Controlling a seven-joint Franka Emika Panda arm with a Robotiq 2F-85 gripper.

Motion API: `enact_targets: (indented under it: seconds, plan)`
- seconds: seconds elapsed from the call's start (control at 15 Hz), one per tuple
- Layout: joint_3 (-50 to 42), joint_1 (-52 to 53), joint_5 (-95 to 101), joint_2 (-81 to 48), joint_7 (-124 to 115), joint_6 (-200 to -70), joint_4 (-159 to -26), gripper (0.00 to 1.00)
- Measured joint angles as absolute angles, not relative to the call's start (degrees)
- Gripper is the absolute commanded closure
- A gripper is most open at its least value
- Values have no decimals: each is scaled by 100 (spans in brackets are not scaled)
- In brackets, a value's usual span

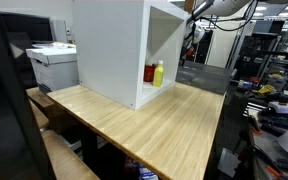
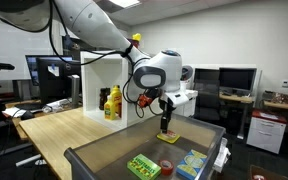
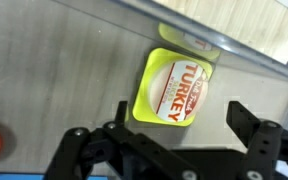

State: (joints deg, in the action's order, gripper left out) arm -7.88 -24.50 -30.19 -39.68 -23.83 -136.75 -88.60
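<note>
Pincer [image 2: 165, 125] hangs open-jawed over the turkey pack [image 3: 174, 88], which lies flat in the bin [image 3: 239, 48] close by its wall; a descending finger could catch that rim, or skid off the pack's slick lid.

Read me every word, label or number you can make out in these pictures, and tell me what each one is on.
"TURKEY": on the round label of the yellow package, wrist view.
Smaller print on that label: too blurred to read.
Too small to read: print on the green package and the blue-green package, exterior view.
Unreadable: labels on the bottles, exterior view.
</note>
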Motion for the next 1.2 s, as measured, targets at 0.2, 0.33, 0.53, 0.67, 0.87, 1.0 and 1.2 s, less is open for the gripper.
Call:
enact_targets:
  seconds: [0.2, 0.33, 0.53, 0.67, 0.87, 1.0, 1.2]
  plan:
    - [-787, -2455, -3055, -3968, -2383, -13665, -8850, 0]
    - [-803, -2469, -3055, -3970, -2383, -13650, -8854, 0]
    - [-873, -2496, -3055, -3986, -2383, -13561, -8857, 0]
    - [-917, -2532, -3055, -3997, -2383, -13488, -8858, 0]
    - [-1047, -2576, -3052, -4022, -2383, -13350, -8858, 0]
    - [-1106, -2598, -3048, -4028, -2383, -13248, -8857, 0]
    - [-1228, -2608, -3027, -4055, -2387, -13042, -8857, 0]
